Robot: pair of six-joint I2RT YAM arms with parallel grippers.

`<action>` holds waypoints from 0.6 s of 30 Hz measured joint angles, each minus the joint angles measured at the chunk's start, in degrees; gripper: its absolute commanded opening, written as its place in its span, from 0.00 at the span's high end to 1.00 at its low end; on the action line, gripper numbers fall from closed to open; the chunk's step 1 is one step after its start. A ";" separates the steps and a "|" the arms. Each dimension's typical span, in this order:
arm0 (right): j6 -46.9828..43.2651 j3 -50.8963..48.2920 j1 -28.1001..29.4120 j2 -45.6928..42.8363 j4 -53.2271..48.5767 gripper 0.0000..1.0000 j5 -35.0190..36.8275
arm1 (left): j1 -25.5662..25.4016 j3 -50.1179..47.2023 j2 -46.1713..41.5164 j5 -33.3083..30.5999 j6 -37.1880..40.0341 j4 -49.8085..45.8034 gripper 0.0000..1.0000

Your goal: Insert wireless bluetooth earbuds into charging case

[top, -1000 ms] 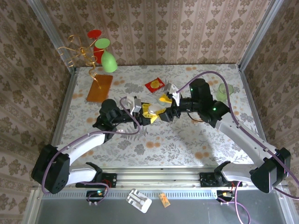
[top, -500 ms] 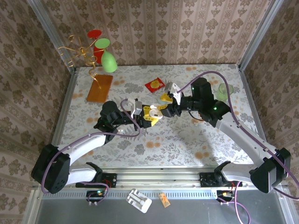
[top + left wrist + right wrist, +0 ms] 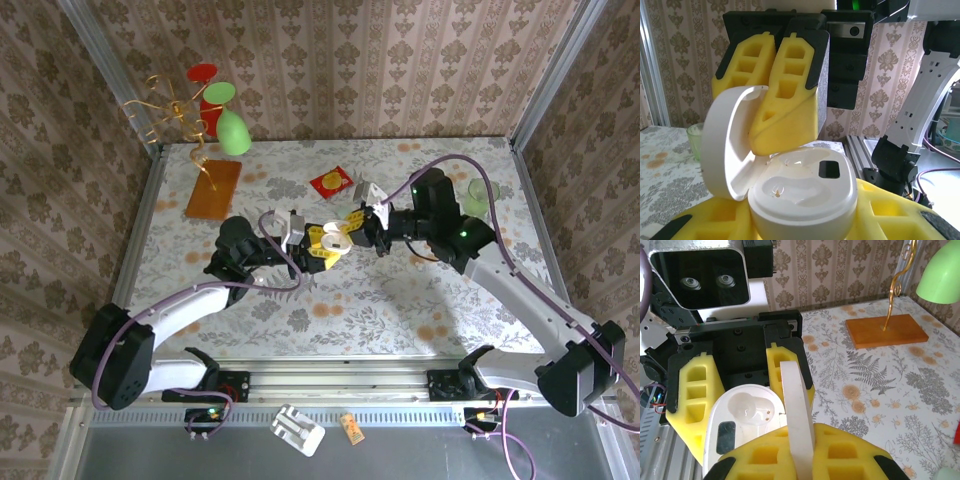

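The white charging case (image 3: pixel 334 241) hangs above the table's middle with its lid open. My left gripper (image 3: pixel 320 243) is shut on its body (image 3: pixel 802 200), a yellow finger on either side. Both wells (image 3: pixel 747 412) in the case show bare, with small gold contacts. The lid (image 3: pixel 797 410) stands upright on edge, and my right gripper (image 3: pixel 802 440) is shut on it from the opposite side. In the left wrist view the right gripper's fingers (image 3: pixel 785 100) pinch the lid (image 3: pixel 727 142) just above the case. The earbuds are out of view.
An orange block with a gold wire stand and green and red shapes (image 3: pixel 213 188) sits at the back left. A red packet (image 3: pixel 331 182) lies behind the grippers. A green cup (image 3: pixel 482 196) stands at the back right. Patterned walls enclose the table.
My right gripper has closed its fingers on the open lid. The left gripper has kept its hold on the case and shifted slightly.
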 measured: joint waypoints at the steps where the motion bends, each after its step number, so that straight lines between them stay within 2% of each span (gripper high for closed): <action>1: 0.00 -0.26 0.13 -0.55 0.11 1.00 0.22 | -0.13 0.00 0.11 0.15 -0.33 0.72 0.63; 6: -0.24 -1.53 1.27 -2.64 0.85 1.00 3.10 | -0.55 0.00 0.61 0.61 -1.79 2.93 0.53; 11: -1.14 -2.64 2.25 -4.83 1.86 0.99 6.51 | -0.52 0.00 0.63 0.72 -2.95 3.19 0.52; 18: -1.29 -2.80 2.49 -5.35 2.36 0.99 7.74 | -0.52 0.00 0.98 0.28 -4.04 3.34 0.49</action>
